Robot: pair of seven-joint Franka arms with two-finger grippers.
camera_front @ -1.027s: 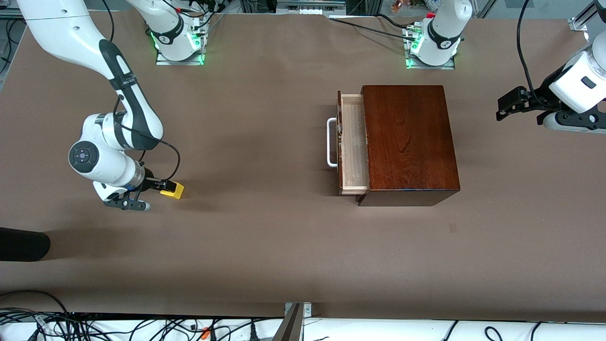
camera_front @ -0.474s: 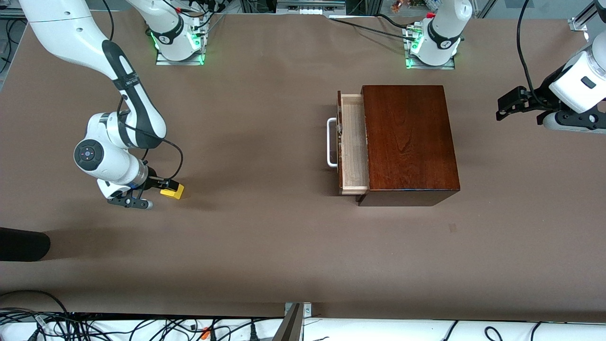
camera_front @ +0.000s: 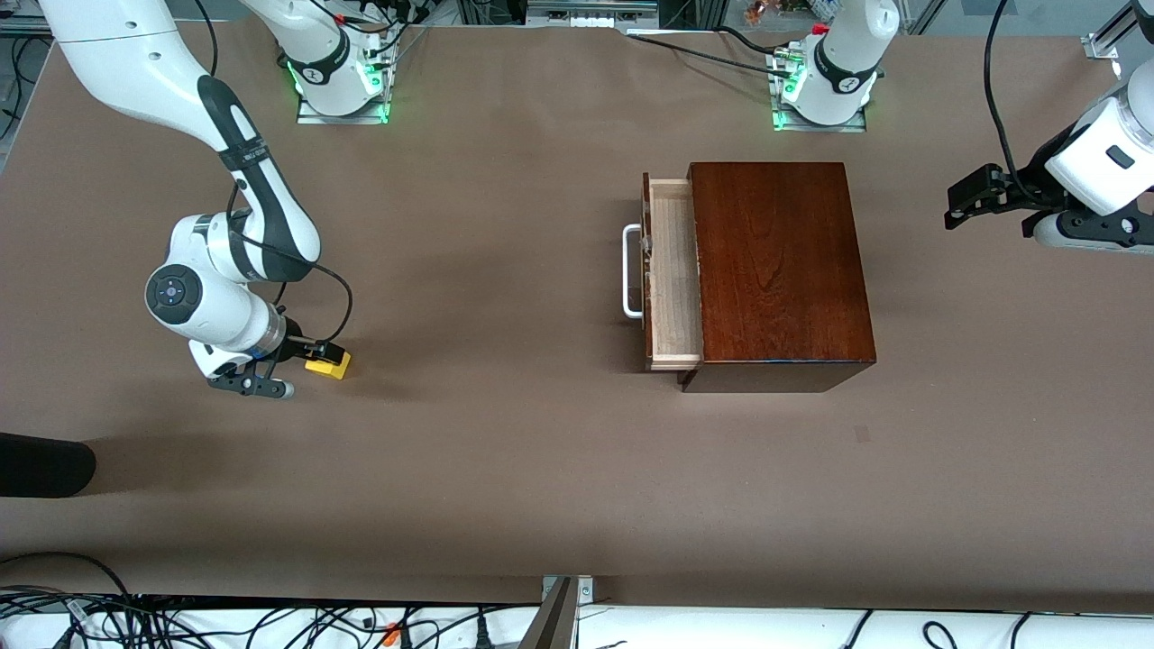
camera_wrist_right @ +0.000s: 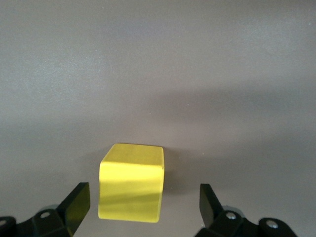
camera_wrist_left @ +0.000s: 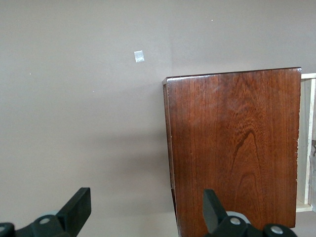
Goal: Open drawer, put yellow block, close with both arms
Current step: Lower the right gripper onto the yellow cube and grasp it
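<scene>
The yellow block [camera_front: 330, 363] lies on the brown table toward the right arm's end. My right gripper [camera_front: 306, 362] is low at the block, open, with the fingers on either side of the block's near part. In the right wrist view the block [camera_wrist_right: 132, 182] sits between the open fingers [camera_wrist_right: 75, 203], closer to one of them, untouched. The drawer [camera_front: 673, 279] of the dark wooden box [camera_front: 780, 270] is pulled partly open, pale interior empty, white handle [camera_front: 630, 270] on its front. My left gripper [camera_front: 961, 202] waits open in the air at the left arm's end; its wrist view shows the box [camera_wrist_left: 237, 148].
A black rounded object [camera_front: 41, 464] lies at the table's edge by the right arm's end. A small tape mark [camera_front: 862, 434] is on the table nearer the camera than the box. The arm bases [camera_front: 341, 86] stand along the table's back edge.
My right arm's wrist has shifted slightly toward the block, bringing the open gripper closer round it. The block, the drawer and the left arm have not moved.
</scene>
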